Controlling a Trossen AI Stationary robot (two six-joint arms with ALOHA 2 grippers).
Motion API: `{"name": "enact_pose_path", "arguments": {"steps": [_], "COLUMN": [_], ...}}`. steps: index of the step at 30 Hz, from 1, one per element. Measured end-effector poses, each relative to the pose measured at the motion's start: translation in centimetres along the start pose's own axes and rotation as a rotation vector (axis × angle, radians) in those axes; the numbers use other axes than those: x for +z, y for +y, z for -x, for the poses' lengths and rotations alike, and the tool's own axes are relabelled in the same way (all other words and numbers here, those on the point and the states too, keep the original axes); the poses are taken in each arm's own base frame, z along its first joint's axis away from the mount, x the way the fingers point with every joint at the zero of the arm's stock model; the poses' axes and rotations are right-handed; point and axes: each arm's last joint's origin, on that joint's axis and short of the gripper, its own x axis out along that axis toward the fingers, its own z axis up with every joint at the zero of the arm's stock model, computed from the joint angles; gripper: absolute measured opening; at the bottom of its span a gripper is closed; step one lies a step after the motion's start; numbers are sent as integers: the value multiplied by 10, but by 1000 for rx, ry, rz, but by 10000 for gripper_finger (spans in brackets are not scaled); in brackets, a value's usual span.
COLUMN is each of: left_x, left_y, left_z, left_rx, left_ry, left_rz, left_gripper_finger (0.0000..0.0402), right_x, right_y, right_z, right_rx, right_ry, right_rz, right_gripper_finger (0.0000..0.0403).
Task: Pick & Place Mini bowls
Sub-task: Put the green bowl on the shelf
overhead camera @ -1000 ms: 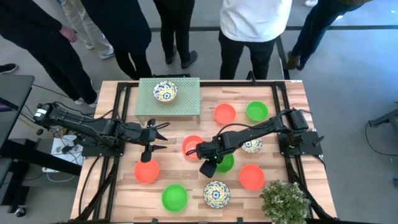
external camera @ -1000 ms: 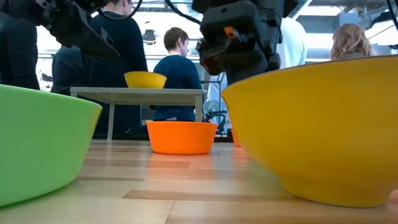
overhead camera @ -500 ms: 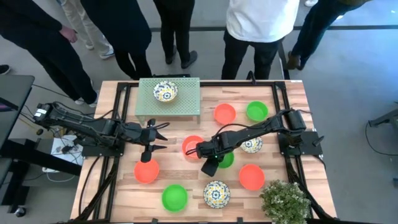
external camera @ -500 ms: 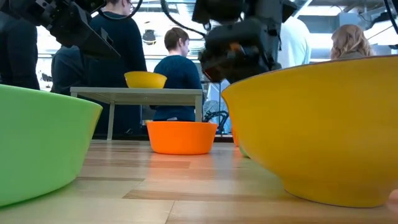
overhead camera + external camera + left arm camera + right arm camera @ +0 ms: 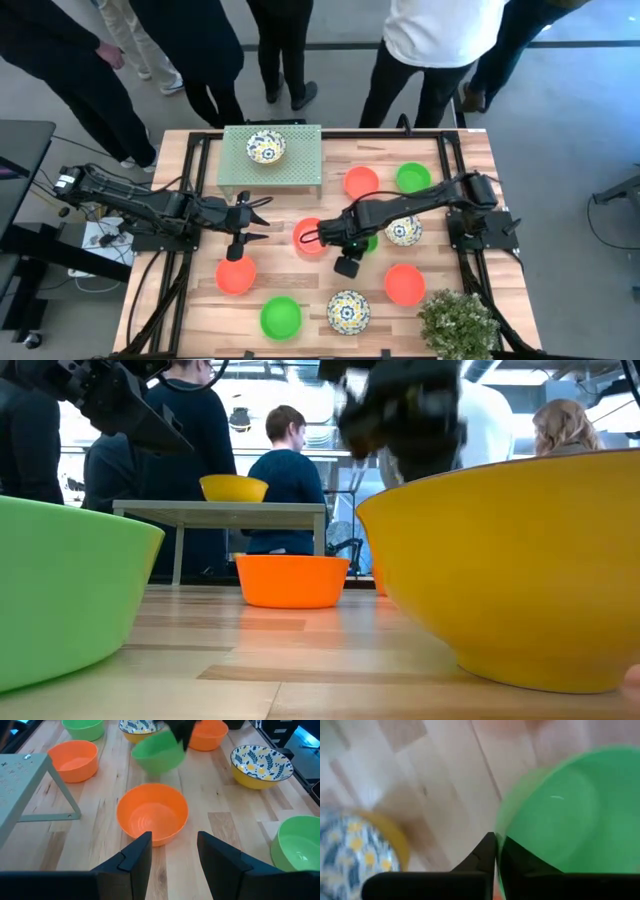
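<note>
1. A wooden table (image 5: 470,160) is seen from above, with people standing along its far edge and a bushy plant (image 5: 458,322) at the near right corner.
2. The right gripper (image 5: 496,851) sits mid-table with its fingers pinched onto the rim of a green bowl (image 5: 157,753); in the left wrist view the bowl is seen lifted clear of the wood and tilted, held from one side.
3. So the held bowl hangs just right of the orange bowl (image 5: 309,235) in the middle, with a patterned bowl (image 5: 404,232) close by on its other side. Pretty tight there.
4. A raised green platform (image 5: 300,170) is at the far left-centre, with a patterned bowl on top (image 5: 266,147). If that's the drop spot, it lies far and left of the gripper, across the orange bowl, and bare room is left beside the bowl already there.
5. The left gripper (image 5: 172,857) is parked left of centre with fingers spread, holding nothing, aimed at the same orange bowl.
6. Other bowls are scattered near and far on the right, so the most open path is probably up and over.
</note>
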Motion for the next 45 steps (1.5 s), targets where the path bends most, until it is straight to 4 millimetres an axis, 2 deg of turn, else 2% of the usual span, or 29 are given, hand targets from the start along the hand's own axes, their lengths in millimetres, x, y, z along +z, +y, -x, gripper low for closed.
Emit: {"name": "enact_pose_path", "arguments": {"steps": [4,9,13,17,21,25,29,32,38,45], "left_x": [1,1,2,2,2,2,2,2,3,4], "left_y": [0,0,0,0,0,0,0,0,0,0], "left_z": [0,0,0,0,0,0,0,0,0,0], "left_rx": [0,0,0,-1,-1,-1,-1,-1,-1,-1], "left_ry": [-6,-10,-16,-18,-20,-22,-22,-23,-34,-36], "left_rz": [1,2,2,3,3,3,4,3,5,6], "left_gripper_finger": [159,159,159,159,159,159,159,159,159,159], "right_x": [2,12,31,50,65,83,95,95,104,105], "right_y": [3,-6,-25,-54,-84,-105,-119,-129,-138,-142], "right_z": [43,83,102,116,124,124,123,113,108,104], "right_rx": [-115,-350,-378,-410,-467,-470,-456,-439,-441,-387], "right_ry": [-74,-174,-246,-308,-317,-372,-425,-349,-365,-364], "right_rz": [169,461,582,620,792,921,920,907,930,944], "right_gripper_finger": [9,3,8,5,5,7,2,3,2,3]}}
